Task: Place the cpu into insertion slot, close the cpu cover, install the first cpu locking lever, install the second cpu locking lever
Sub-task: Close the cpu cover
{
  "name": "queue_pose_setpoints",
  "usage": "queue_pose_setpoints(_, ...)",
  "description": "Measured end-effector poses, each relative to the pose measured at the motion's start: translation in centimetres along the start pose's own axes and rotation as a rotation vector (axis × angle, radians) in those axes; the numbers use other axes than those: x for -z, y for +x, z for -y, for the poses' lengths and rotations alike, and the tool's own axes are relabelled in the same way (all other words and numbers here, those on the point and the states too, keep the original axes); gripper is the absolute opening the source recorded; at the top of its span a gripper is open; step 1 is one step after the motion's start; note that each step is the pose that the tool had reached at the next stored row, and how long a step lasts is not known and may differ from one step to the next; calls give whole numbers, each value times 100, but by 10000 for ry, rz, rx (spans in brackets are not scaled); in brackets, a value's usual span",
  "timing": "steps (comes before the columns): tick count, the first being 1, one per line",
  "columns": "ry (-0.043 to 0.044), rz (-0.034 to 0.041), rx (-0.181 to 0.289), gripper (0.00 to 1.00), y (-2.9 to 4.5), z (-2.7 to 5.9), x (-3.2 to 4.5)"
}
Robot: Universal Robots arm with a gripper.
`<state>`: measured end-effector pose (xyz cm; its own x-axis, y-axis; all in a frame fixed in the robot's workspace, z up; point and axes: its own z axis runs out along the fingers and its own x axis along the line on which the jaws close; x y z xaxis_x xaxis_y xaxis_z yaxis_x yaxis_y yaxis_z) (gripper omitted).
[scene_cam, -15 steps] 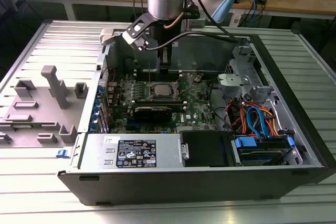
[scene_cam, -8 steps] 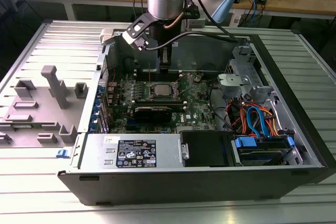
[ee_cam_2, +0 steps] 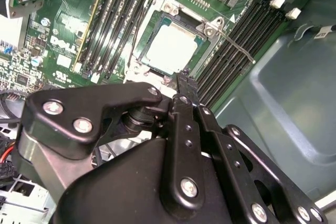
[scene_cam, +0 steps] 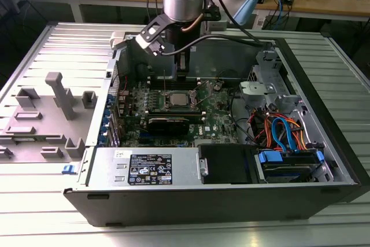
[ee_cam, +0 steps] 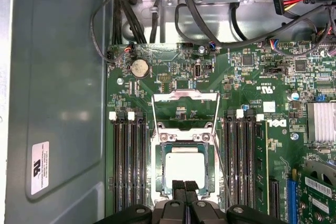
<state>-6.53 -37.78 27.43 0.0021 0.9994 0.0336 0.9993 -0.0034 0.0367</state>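
Cpu, a dull silver square just left of the exterior view's centre, sits in the insertion slot on the green motherboard, with the silvery cpu cover standing open beside it. Just above it in that view, the tool hangs with its fingers clenched together, grasping nothing visible, tips at the cover's edge

Dull silver metal cpu, shiny metal cpu cover, matt black pincer
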Motion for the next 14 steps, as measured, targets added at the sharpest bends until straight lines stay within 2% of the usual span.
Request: queue_pose_setpoints(14,-1,-1,0,11,0,-55,-2)
